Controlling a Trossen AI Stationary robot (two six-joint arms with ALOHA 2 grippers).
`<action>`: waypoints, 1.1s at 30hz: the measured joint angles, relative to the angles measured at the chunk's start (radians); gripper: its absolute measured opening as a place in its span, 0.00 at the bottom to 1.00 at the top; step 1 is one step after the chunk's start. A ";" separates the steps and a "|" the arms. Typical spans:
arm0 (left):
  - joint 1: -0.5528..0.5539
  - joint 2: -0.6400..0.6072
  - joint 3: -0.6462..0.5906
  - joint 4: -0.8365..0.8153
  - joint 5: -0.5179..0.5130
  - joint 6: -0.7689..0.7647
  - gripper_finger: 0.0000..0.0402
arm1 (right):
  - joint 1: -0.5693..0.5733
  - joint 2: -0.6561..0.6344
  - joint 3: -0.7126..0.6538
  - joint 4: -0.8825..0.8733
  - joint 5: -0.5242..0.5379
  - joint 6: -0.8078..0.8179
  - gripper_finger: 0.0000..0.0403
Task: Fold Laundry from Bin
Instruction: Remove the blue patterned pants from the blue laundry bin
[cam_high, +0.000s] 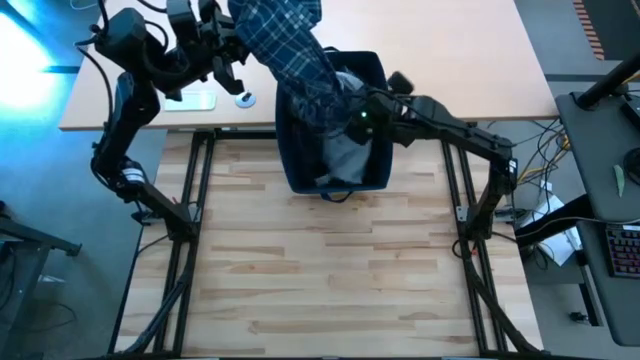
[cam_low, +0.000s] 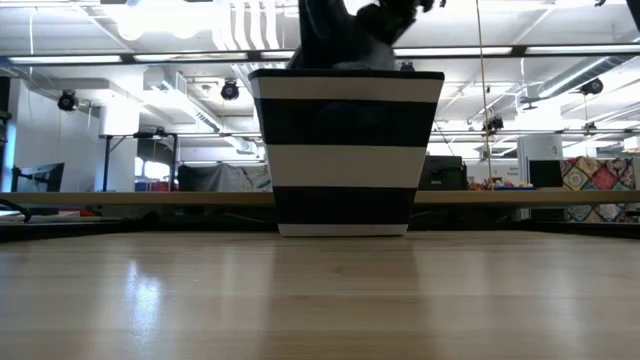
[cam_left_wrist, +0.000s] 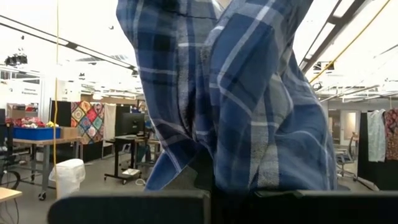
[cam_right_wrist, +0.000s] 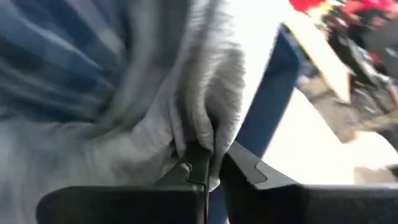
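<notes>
Bin stood at the middle of the bench's far edge, laundry heaped inside. Left claw was clenched on the plaid garment, held high beyond the far-left part of the bench; the cloth ran as a long band from that claw slanting down into the bin, its lower end resting on the pile. Right claw reached into the bin from the right side, pinched shut on a fold of the grey T-shirt, which lay directly under and beside the plaid's trailing end. Judgement: the plaid's long axis ran bin-to-left-claw, so freeing it likely called for a pull up and leftward while the right claw kept the grey piece down
</notes>
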 joint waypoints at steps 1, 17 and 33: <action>0.000 -0.002 0.000 0.000 0.000 0.000 0.00 | -0.009 -0.001 0.004 -0.014 -0.001 0.001 0.05; 0.033 -0.022 0.000 -0.003 -0.101 -0.062 0.00 | 0.073 -0.030 0.233 0.115 -0.499 -0.149 0.51; 0.034 -0.016 0.000 0.020 0.019 -0.281 0.03 | 0.099 0.140 0.084 0.398 -0.395 -0.140 0.42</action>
